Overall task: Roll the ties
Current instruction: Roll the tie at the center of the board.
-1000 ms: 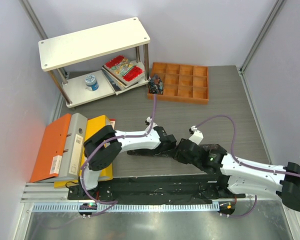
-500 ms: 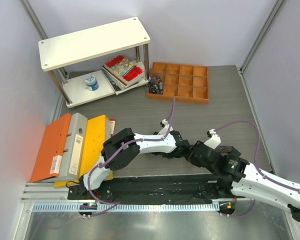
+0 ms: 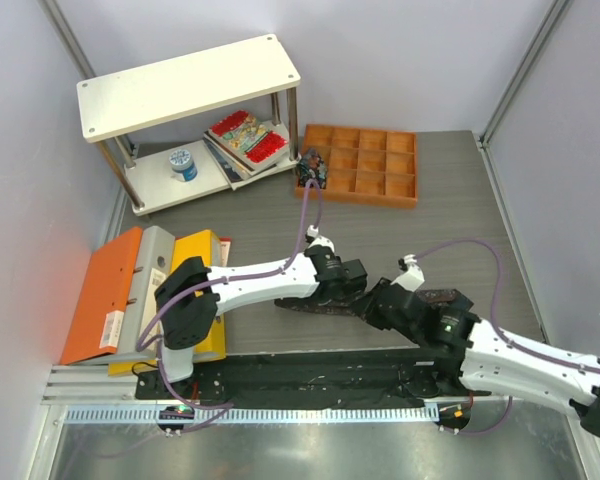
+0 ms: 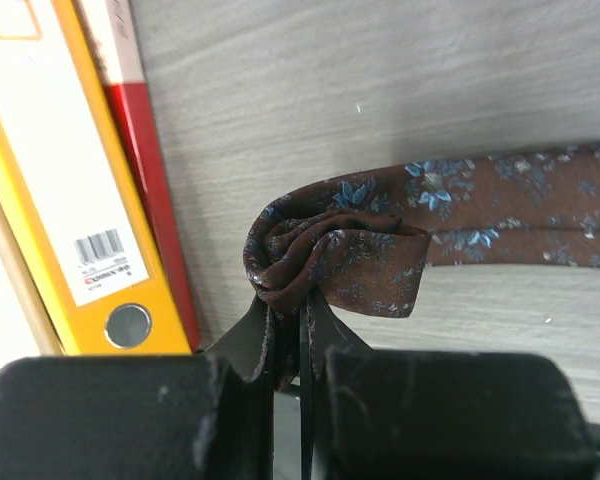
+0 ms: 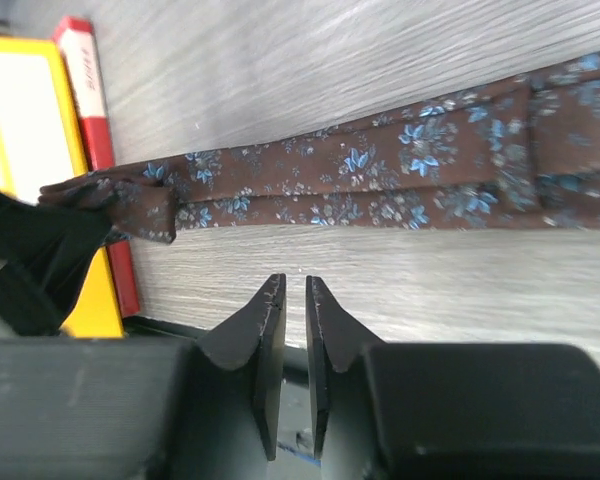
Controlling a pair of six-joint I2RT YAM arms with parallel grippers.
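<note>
Your left jaws are pinched tight on the tie [image 4: 330, 255], right at its small started roll near the yellow binder [image 4: 75, 200]. The flat length runs away from the binder along the surface [image 4: 380, 90]. The right jaws are barely parted and empty, hovering beside that length, farther from the binder. Turn the roll evenly, edges aligned, and let the right side press the fabric flat ahead.
</note>
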